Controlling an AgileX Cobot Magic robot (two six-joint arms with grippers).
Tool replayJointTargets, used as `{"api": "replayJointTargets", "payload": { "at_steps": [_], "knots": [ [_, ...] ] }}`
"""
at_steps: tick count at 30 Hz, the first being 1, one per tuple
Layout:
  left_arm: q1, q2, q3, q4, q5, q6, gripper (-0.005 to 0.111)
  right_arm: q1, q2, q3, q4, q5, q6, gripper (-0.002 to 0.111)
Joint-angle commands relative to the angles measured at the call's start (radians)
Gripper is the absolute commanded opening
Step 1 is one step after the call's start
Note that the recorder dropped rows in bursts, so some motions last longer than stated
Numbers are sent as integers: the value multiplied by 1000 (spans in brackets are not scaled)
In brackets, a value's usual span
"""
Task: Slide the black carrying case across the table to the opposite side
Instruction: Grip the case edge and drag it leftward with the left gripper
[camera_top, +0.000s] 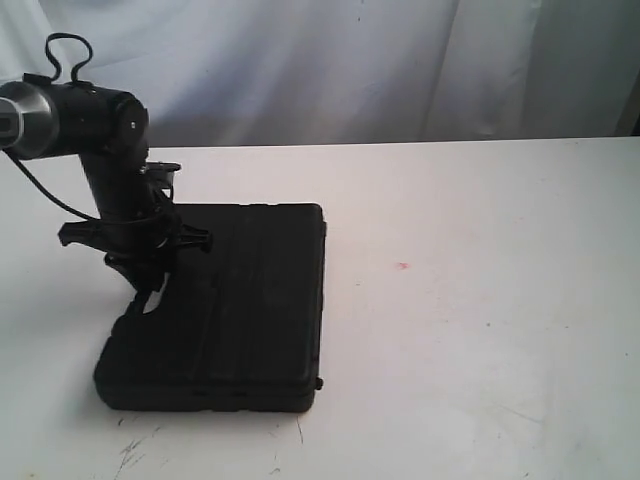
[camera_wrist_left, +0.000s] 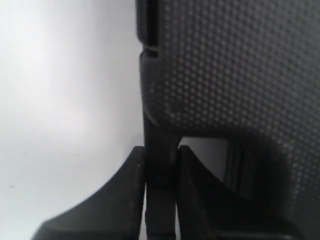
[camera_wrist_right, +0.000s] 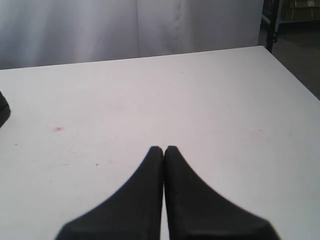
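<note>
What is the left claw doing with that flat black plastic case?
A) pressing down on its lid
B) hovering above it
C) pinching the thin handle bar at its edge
C: the left wrist view shows the left gripper closed on the thin handle bar of the flat black plastic case.

I take this for a lab test cell: scuffed white counter (camera_top: 480, 300), plain white curtain (camera_top: 350, 70) hung behind at twelve o'clock.

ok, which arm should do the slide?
Left. The left hand is shut on the handle of the black textured plastic carrying case; the right hand is shut over white tabletop, away from the case.
</note>
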Motion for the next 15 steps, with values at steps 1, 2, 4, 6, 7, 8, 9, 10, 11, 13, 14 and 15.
{"api": "replayJointTargets", "payload": {
  "at_steps": [1,2,4,6,7,8,9,10,11,13,14,15],
  "knots": [
    [41,-22,15,109,42,9,0,2,-5,3,-9,-2,0,0],
    [47,-24,16,122,44,9,0,2,-5,3,-9,-2,0,0],
    [52,-24,16,148,61,9,0,2,-5,3,-9,-2,0,0],
    [53,-24,22,189,72,7,0,2,-5,3,-9,-2,0,0],
    [53,-24,24,206,72,3,0,2,-5,3,-9,-2,0,0],
    [53,-24,26,219,72,1,0,2,-5,3,-9,-2,0,0],
    [53,-24,28,221,72,0,0,2,-5,3,-9,-2,0,0],
    [58,-24,28,221,72,0,0,2,-5,3,-9,-2,0,0],
    [58,-24,32,225,70,0,0,2,-5,3,-9,-2,0,0],
    [66,-24,32,241,72,-3,0,2,-5,3,-9,-2,0,0],
    [72,-24,32,243,72,-4,0,2,-5,3,-9,-2,0,0],
    [74,-24,32,239,72,-4,0,2,-5,3,-9,-2,0,0]
  ]
}}
